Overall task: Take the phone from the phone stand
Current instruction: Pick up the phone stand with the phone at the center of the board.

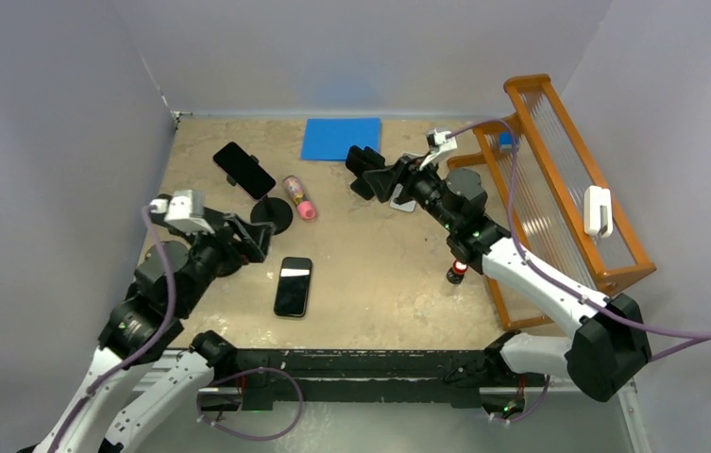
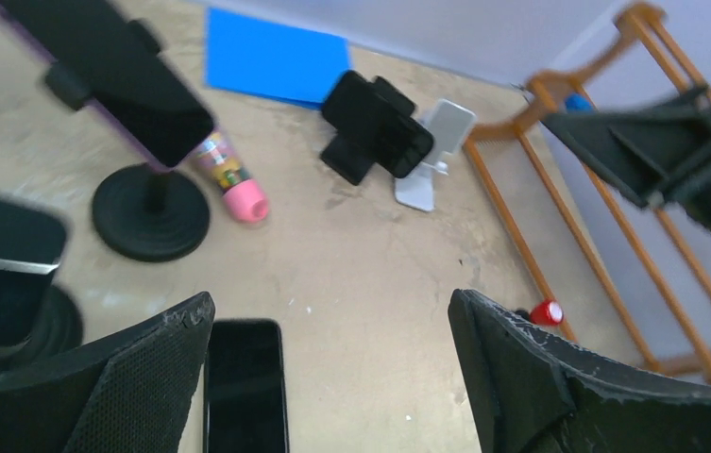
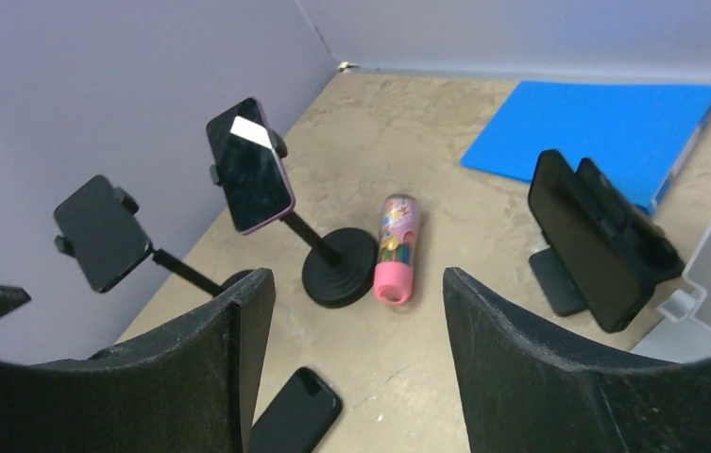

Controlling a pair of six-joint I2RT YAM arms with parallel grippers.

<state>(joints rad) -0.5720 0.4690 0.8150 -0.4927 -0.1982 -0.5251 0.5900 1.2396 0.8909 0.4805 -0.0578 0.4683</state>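
Lilac-grey walls box in a mottled tan counter [image 1: 398, 283]. From its base at the near left, the left arm folds upward and leans toward the middle. Its left end effector [image 1: 255, 241] hangs high just left of the loose phone [image 1: 294, 286], fingers spread wide with nothing between them. The right arm reaches in a long diagonal from the near right to the far centre. There the right end effector [image 1: 367, 172] sits over a black phone [image 3: 583, 241] propped on a low stand [image 3: 554, 283], aimed leftward across the counter; its fingers stand apart and are empty too. The loose phone lies flat, screen up, on bare counter near the front middle, touching no stand. Its long axis runs near to far, with the far end tipped slightly right. Behind it a purple-edged phone [image 1: 244, 170] sits clamped on a tall stand [image 1: 271, 215], beside a pink bottle [image 1: 299, 198] lying on its side.
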